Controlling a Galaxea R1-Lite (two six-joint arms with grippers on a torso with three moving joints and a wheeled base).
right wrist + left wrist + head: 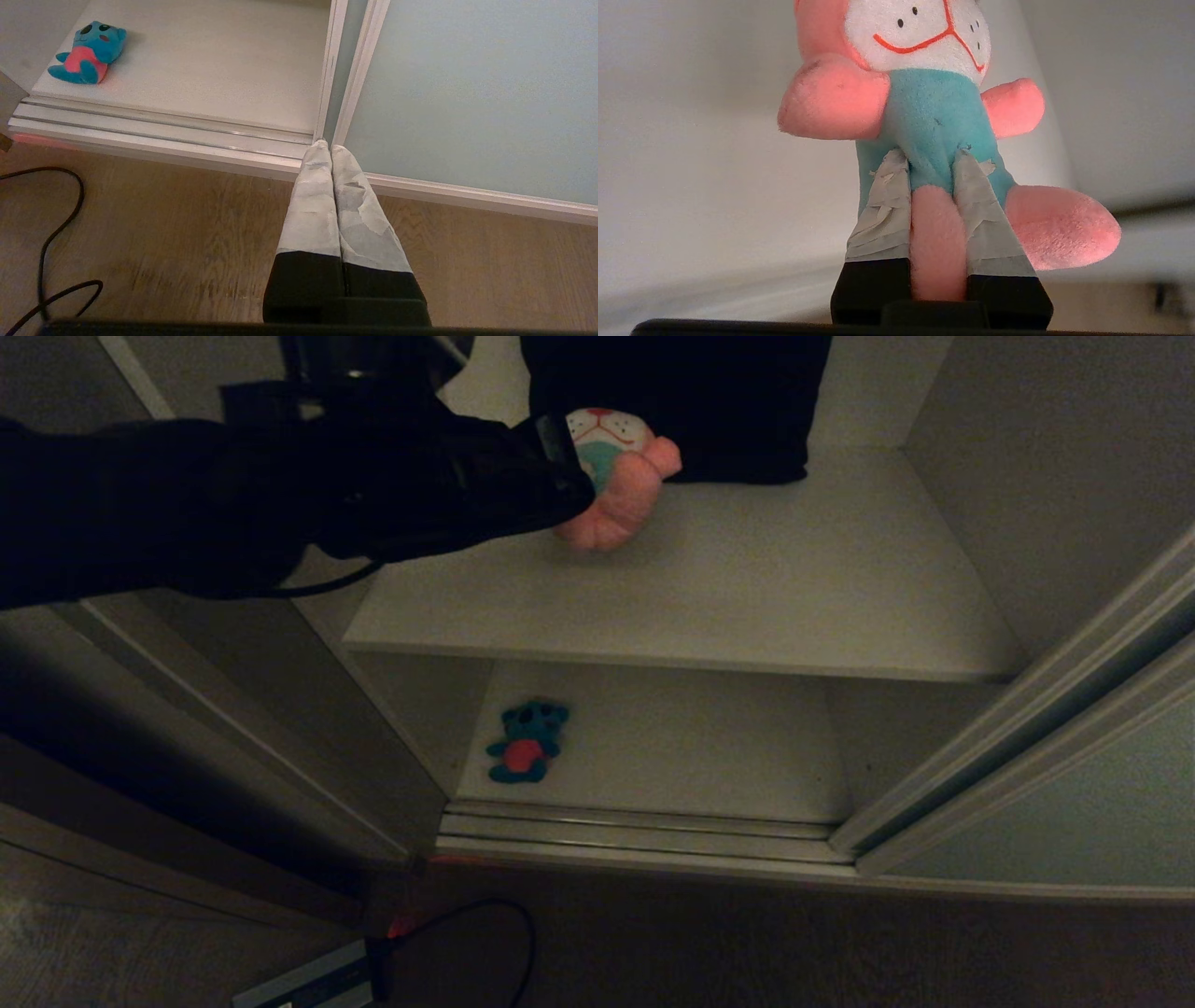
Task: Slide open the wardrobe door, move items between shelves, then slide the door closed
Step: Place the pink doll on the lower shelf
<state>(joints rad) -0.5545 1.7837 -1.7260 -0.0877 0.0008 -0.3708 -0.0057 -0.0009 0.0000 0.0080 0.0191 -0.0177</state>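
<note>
My left gripper [571,476] [930,156] is shut on the pink plush toy [624,495] [924,98], its taped fingers [882,200] pinching the teal shirt and one pink leg. The toy is over the back left of the upper shelf [747,588]. The blue plush toy [526,743] [88,52] with a red belly lies at the front left of the lower shelf [691,747] [224,60]. The sliding wardrobe door [1074,803] [467,93] stands slid to the right, leaving the shelves exposed. My right gripper [331,147] hangs shut and empty over the wooden floor by the door's edge.
A big dark cushion [709,401] leans at the back of the upper shelf, just behind the pink toy. The ribbed floor track [635,835] [163,126] runs along the wardrobe front. A black cable [504,933] [51,233] lies on the floor at the left.
</note>
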